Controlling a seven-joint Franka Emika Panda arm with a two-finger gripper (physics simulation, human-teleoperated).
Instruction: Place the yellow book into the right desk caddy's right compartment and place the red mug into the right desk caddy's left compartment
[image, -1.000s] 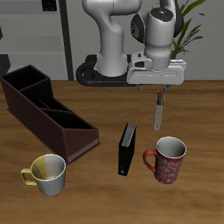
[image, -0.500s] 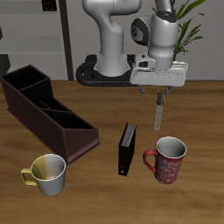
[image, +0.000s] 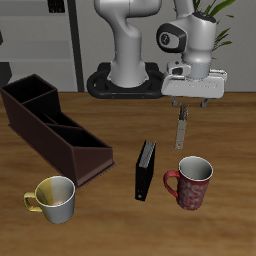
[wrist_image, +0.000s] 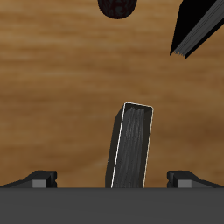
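The yellow book (image: 181, 128) stands upright on the table as a thin grey-tan slab, behind the red mug (image: 193, 182). My gripper (image: 193, 100) hovers just above the book's top, shifted a little to the side away from the caddy, open and empty. In the wrist view the book (wrist_image: 131, 144) stands between my spread fingertips (wrist_image: 42, 178), nearer the right one, with my gripper (wrist_image: 114, 178) above it. The red mug's lower side shows there too. The dark brown desk caddy (image: 55, 130) lies slantwise across the table, far from the gripper, its cells empty.
A black upright book (image: 146, 168) stands between the caddy and the red mug, and shows in the wrist view (wrist_image: 197, 26). A silvery mug with a yellow handle (image: 55, 197) stands near the table's front edge by the caddy's near end. The robot base stands at the back.
My gripper has slid sideways, away from the caddy, at about the same height. The yellow book has stayed in place on the table, as have the mugs.
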